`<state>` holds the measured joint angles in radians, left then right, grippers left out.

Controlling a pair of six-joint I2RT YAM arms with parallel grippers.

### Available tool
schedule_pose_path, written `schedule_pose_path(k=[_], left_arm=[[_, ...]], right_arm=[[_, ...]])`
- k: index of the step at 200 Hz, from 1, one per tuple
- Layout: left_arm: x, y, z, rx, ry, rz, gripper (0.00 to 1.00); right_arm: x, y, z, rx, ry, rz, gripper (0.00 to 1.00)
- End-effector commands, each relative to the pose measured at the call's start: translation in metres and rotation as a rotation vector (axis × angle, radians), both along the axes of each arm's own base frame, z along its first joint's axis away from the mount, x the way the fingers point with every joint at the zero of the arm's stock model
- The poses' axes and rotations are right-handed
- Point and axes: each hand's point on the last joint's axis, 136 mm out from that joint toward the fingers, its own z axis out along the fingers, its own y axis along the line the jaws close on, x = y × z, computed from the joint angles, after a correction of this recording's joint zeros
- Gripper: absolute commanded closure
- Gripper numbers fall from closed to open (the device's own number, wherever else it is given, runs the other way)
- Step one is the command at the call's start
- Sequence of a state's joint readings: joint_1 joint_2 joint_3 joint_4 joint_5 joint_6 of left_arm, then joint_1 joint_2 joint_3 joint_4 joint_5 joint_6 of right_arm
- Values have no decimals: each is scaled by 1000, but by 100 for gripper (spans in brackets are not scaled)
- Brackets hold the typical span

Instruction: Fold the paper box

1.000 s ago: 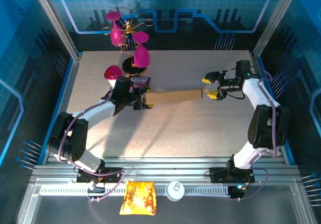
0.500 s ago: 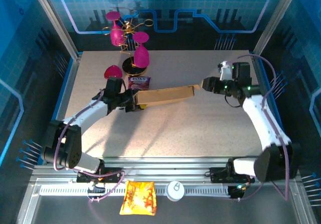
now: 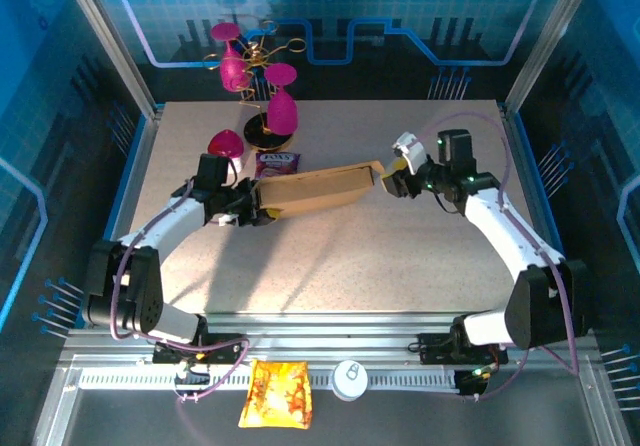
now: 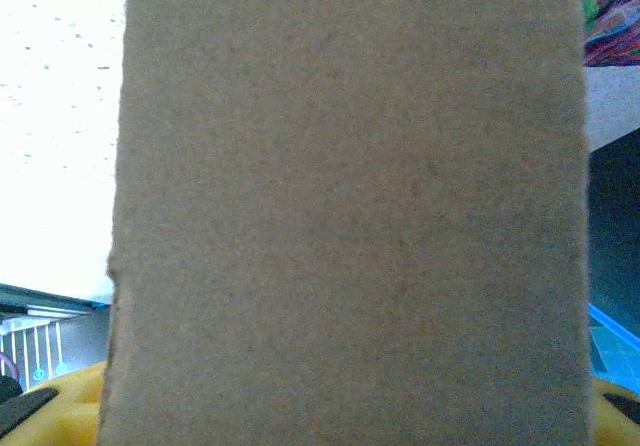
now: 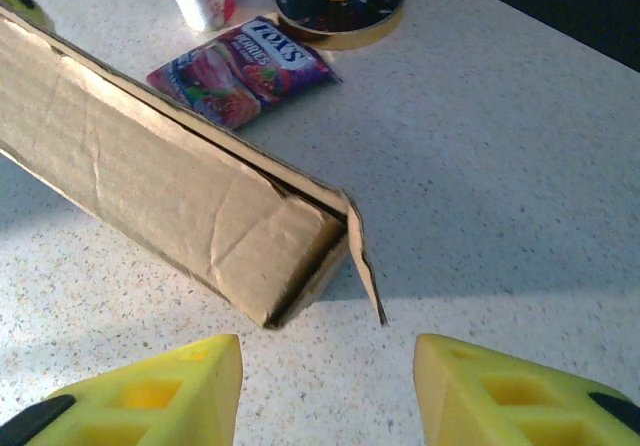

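Table (image 3: 350, 266), speckled and flat, comes first. Beyond it the paper box (image 3: 310, 191), long and hollow, runs left to right across the middle. The left hand (image 3: 248, 206) pinches its left end. The right hand (image 3: 393, 178), fingers spread and empty, faces the loose flap (image 5: 365, 256) at the right end, just short of it. A snack packet (image 3: 278, 163) crowds the far side.

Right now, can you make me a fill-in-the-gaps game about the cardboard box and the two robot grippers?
1. The paper box is made of plain ___ cardboard.
2. The left gripper is shut on one end of the ___.
3. The right gripper has its jaws ___, with nothing between them.

Missing words: brown; paper box; open.
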<state>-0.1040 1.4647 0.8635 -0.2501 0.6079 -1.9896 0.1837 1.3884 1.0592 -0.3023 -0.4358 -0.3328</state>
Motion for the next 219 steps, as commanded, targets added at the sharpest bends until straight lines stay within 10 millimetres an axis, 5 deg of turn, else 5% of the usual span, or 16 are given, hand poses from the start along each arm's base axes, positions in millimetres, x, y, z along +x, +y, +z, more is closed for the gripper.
schedule_pose_path(k=[1,114,169,219], left_arm=[[-25,13,-41,86,191,17,69],[-16,12,-42,80,182,3,70],[-12,11,-41,73,175,9,69],[-4,8,-40,44,157,21,63]], right_arm=[[6,7,9,-42,-43,54,51],[30,18,-2,-80,27,24,72],[31,31,4,-85,41,29,100],[20,40,2,-82,103,-19,100]])
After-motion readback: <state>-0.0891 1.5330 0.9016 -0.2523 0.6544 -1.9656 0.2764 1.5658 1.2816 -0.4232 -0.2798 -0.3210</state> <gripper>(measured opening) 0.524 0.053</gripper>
